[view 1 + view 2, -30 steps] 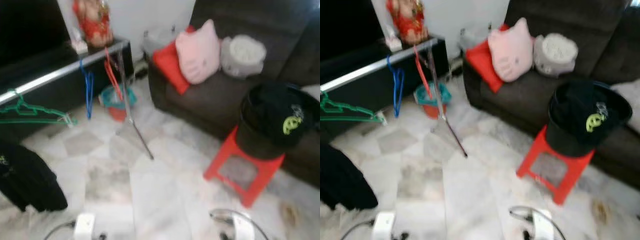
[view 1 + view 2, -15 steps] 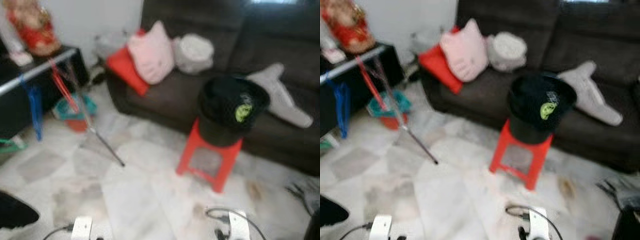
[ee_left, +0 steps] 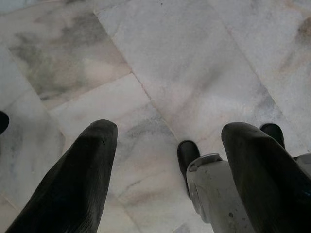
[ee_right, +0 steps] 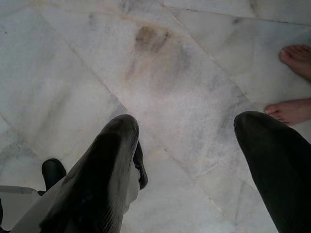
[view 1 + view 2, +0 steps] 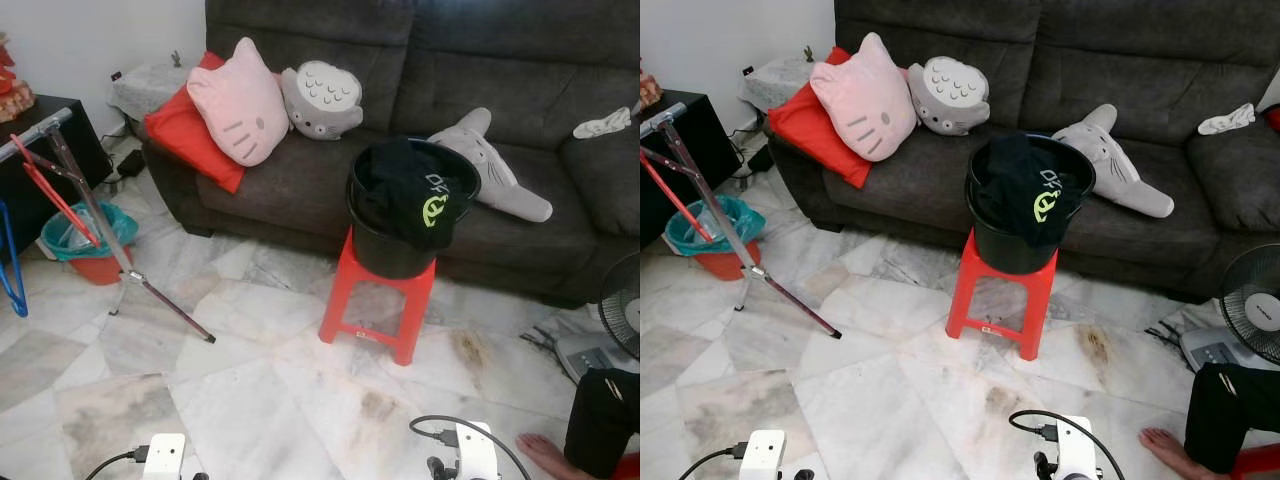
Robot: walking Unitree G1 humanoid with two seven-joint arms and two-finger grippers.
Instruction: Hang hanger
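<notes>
1. Head camera faces a dark sofa (image 5: 480,60). In front of it a red stool (image 5: 378,300) carries a black bucket (image 5: 400,245) with a dark garment (image 5: 410,195) draped over its rim.
2. Task item: a blue hanger (image 5: 10,270) hangs at 9 o'clock in the left eye view, at the frame edge; a red hanger (image 5: 45,190) hangs just beside it on the silver rail (image 5: 35,135) of a tripod rack (image 5: 130,280). Both already sit on the rail. I cannot tell which hanger is meant.
3. Left gripper (image 3: 165,160): fingers spread wide, nothing between them, pointing at marble floor (image 3: 194,63). Arm is moving.
4. Right gripper (image 4: 187,160): fingers likewise wide apart and empty, over the floor. A person's bare feet (image 4: 291,85) lie near it, at 5 o'clock of the right eye view.
5. Handling judgement: the hangers look like thin plastic, so light, fairly stiff, smooth and likely slippery. They would swing freely on the hook.
6. Hold point, judged: the neck just under the hook, or the shoulder bar close to it. Grasping a far end would let it pivot between the pads.
7. Risk: a thin bar may twist in a two-finger pinch; the rack stands on slim legs and could shift if bumped.
8. Both grippers are well apart from the rack.
</notes>
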